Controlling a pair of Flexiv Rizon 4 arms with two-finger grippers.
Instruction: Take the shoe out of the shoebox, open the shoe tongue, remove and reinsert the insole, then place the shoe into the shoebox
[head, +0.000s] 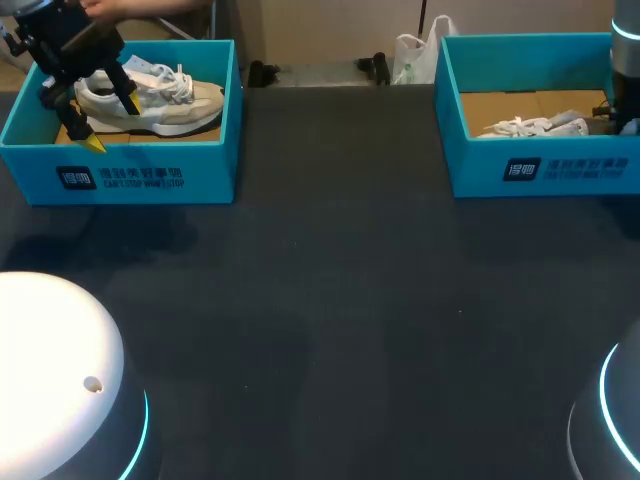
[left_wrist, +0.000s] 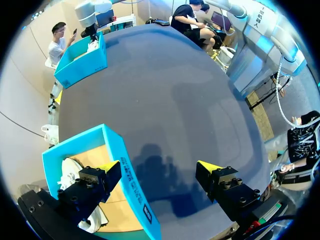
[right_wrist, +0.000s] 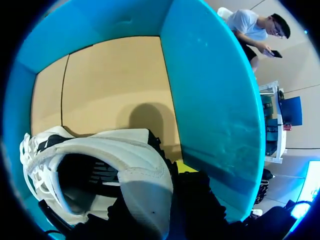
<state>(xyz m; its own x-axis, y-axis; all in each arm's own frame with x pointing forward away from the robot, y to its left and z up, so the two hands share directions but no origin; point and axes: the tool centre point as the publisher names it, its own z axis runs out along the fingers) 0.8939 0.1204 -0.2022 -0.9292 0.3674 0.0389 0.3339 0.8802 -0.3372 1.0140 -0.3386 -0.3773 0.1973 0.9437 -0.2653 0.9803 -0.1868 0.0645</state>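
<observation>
A white shoe (head: 530, 127) lies in the right teal shoebox (head: 540, 170). My right gripper (head: 612, 122) reaches down into that box at its right end. In the right wrist view the right gripper (right_wrist: 165, 192) is shut on the heel collar of the shoe (right_wrist: 100, 155), beside the box wall (right_wrist: 210, 90); one yellow fingertip (right_wrist: 186, 166) shows. A second cream shoe (head: 160, 100) sits in the left shoebox (head: 140, 175). My left gripper (head: 112, 122) hangs open over its left end. In the left wrist view the left gripper (left_wrist: 157, 170) straddles the box wall (left_wrist: 132, 185), holding nothing.
The dark table (head: 330, 320) stretches between and in front of the two boxes. A person's hand (head: 100, 8) shows at the far edge behind the left box. The right box (left_wrist: 82, 65) appears far across the table in the left wrist view.
</observation>
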